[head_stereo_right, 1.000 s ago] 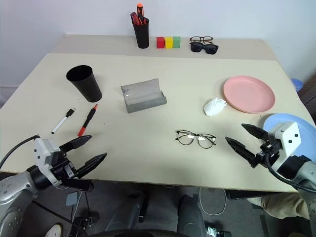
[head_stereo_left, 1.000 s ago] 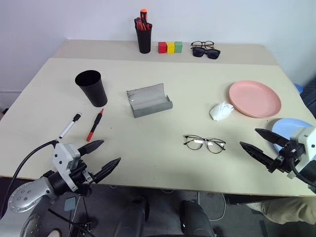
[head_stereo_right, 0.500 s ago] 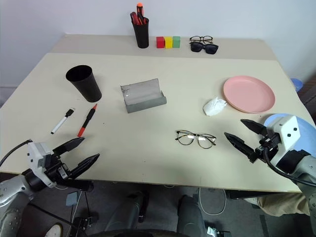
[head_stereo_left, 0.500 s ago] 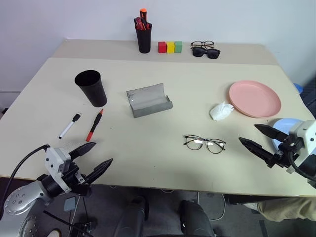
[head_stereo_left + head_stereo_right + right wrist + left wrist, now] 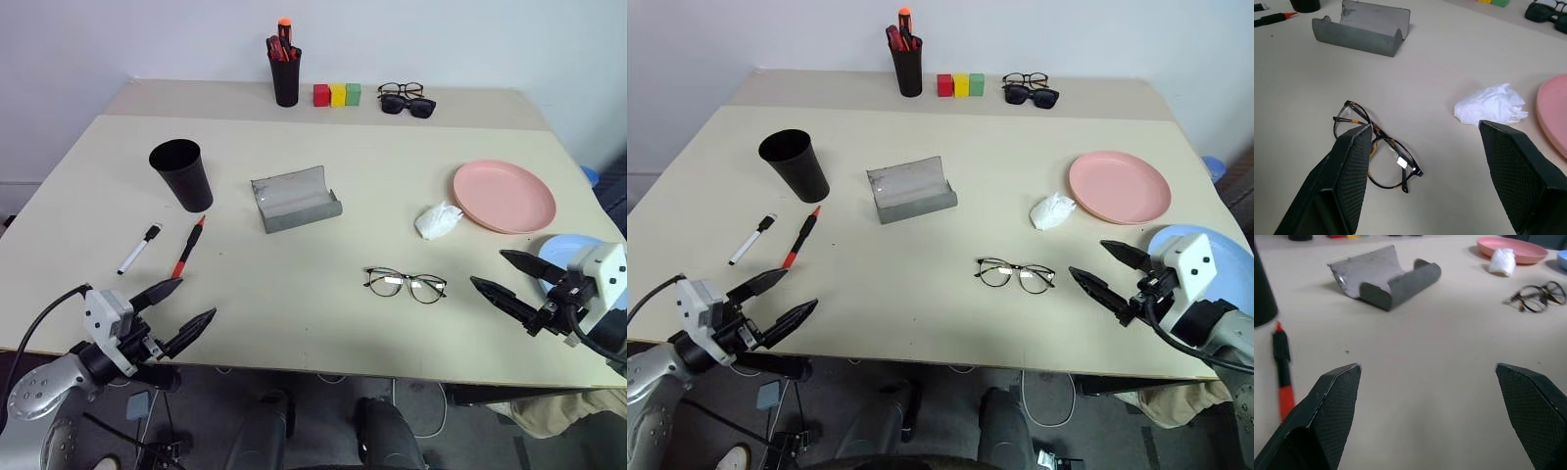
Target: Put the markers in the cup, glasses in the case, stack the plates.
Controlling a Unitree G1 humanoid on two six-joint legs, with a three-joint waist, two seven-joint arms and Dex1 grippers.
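Both sets of jaws stand open and empty: our left gripper (image 5: 184, 305) and right gripper (image 5: 502, 275) hover at the table's (image 5: 294, 294) near edge. We see the glasses (image 5: 406, 285) just beside the right one, the blue plate (image 5: 554, 250) partly hidden behind that arm. Next come the red marker (image 5: 188, 249) and white marker (image 5: 138, 250), then the open case (image 5: 295, 199), a crumpled tissue (image 5: 437, 219), the pink plate (image 5: 504, 196) and the cup (image 5: 181, 174). We can read no writing on anything
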